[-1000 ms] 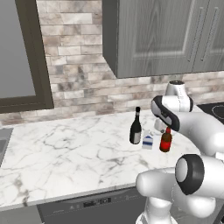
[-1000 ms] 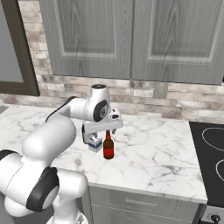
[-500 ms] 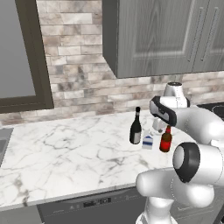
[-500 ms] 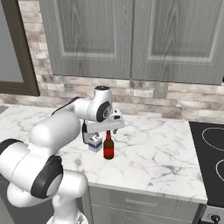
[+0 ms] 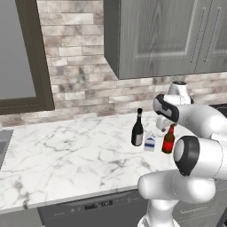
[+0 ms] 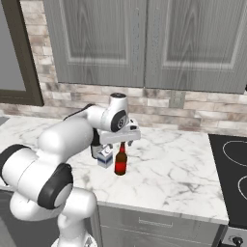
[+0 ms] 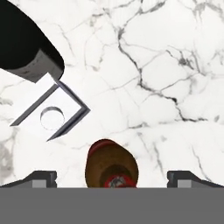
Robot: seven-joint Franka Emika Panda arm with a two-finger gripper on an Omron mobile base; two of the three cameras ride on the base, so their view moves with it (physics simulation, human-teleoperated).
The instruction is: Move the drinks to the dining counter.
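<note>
While above the beer bottle (image 7: 111, 165), open pincer (image 7: 112, 177), nothing inside

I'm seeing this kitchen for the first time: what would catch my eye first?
The big white arm bends over the marble counter, its open gripper poised just above the red-brown beer bottle. Beside that bottle stand a small blue-and-white milk carton and a tall black wine bottle, clustered near the brick backsplash.
</note>
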